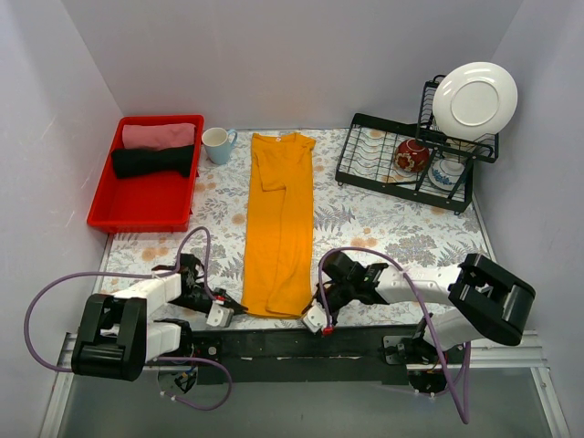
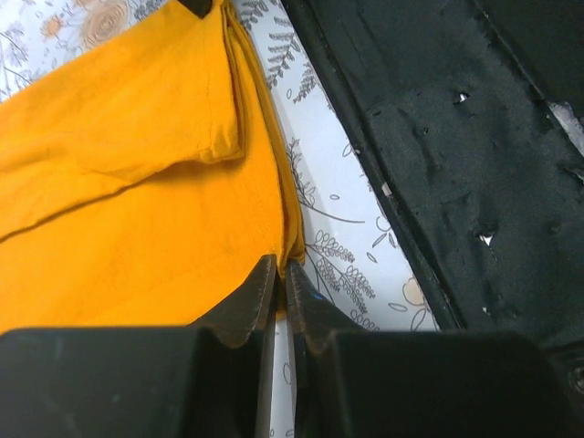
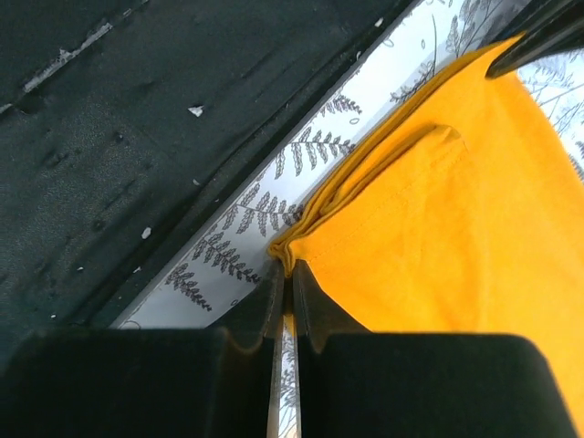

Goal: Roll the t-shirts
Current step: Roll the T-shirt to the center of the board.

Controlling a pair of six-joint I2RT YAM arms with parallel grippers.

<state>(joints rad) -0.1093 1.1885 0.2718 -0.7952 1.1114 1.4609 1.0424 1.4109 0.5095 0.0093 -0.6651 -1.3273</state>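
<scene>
We see the t-shirt (image 1: 281,219) lying flat down the middle of the table, folded lengthwise into a long, narrow orange-yellow strip. Its round neck end is at the far side, near the mug (image 1: 217,144), and its hem is at the near edge. The cloth looks soft and matte, with faint creases and a sleeve tucked inward near the top. It rests on a white tablecloth (image 1: 383,228) printed with grey ferns and pale orange flowers. Just in front of the hem runs a black pad (image 1: 301,345) with a rough, speckled surface. The left gripper (image 2: 281,272) sits at the near left corner of the hem. Its dark, wedge-shaped fingers (image 2: 251,306) are drawn almost together, with the stacked cloth edges pinched at their tips. The right gripper (image 3: 286,272) is at the near right corner. Its fingers (image 3: 315,315) are likewise pressed together on the corner, and we see a sliver of yellow between them. In both wrist views the folded layers show a stitched hem and a raised ridge where the fabric doubles over. At the far left stands a glossy red tray (image 1: 137,205) holding a pink roll (image 1: 159,136) and a black roll (image 1: 153,161) of cloth. At the far right, a black wire dish rack (image 1: 374,160) carries an upright round white plate (image 1: 474,99) and a shiny red bowl (image 1: 411,157).
</scene>
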